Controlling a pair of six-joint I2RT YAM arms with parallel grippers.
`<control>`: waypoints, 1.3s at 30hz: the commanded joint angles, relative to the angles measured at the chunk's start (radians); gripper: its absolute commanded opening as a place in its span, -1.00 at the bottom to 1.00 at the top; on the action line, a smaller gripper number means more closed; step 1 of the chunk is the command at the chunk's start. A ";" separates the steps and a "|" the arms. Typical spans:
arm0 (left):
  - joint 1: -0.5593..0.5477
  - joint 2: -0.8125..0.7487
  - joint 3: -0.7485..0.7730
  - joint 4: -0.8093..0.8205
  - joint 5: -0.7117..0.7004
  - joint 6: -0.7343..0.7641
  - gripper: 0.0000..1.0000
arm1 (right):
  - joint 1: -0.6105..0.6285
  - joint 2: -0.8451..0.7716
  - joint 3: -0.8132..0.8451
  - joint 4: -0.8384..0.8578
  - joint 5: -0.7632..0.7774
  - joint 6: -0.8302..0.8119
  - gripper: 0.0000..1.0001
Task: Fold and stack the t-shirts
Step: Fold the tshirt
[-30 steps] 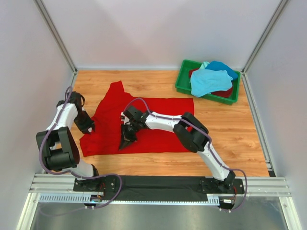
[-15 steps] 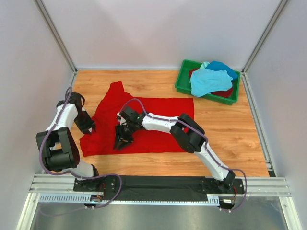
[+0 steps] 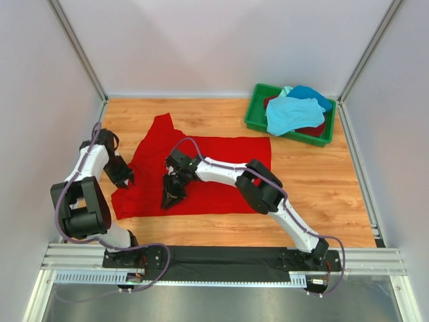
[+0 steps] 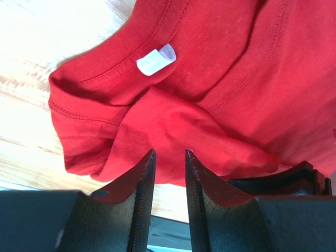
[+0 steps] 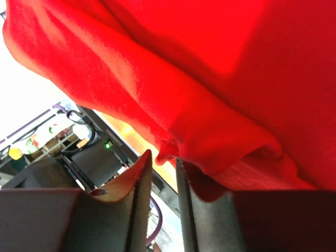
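**Item 1.** Bright red short-sleeved cloth t-shirt [image 3: 231, 149]. It lies spread on the light-brown wooden tabletop [image 3: 322, 194], left of centre, with one sleeve pointing to the far edge. The near-left corner is rumpled into folds. The right arm lies across the middle of the shirt and hides the cloth beneath it. A white neck label [image 4: 156, 59], curled at one end, shows inside the collar in the left wrist view; any print on it is too small to read.

**Item 2.** Left gripper [image 3: 124, 178] [image 4: 169, 153]. It is at the shirt's left edge, just short of a bunched fold. The jaws are parted, and red cloth and bare table show through the gap with no cloth held between them. A black ridged part [image 4: 294, 181] is cut off at the lower right of that view and cannot be identified.

**Item 3.** Right gripper [image 3: 171, 198] [image 5: 163, 157]. It is low over the shirt's near-left area. The jaws are narrowly apart, a nub of raised fold meets the tips, and cloth lies beyond the fingers. I cannot tell whether the fold is pinched. Red cloth fills most of that view and the background is blurred.

**Item 4.** Green plastic bin [image 3: 253, 113], rectangular, at the far right corner, well apart from the red shirt.
- Light turquoise t-shirt [image 3: 289, 114], on top.
- Blue t-shirt [image 3: 312, 94], behind it.
- Dark red t-shirt [image 3: 315, 129], mostly buried with only its edges showing.
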 commanded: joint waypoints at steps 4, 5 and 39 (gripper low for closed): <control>0.003 0.038 0.005 0.002 -0.004 -0.010 -0.28 | 0.011 0.009 0.044 -0.047 0.033 0.013 -1.00; 0.003 0.049 0.004 0.007 -0.014 -0.010 -0.28 | 0.011 -0.015 0.031 -0.042 0.030 0.013 -0.99; 0.152 -0.071 -0.242 0.013 0.104 -0.189 -0.96 | -0.052 0.069 0.237 -0.034 -0.013 -0.194 -0.81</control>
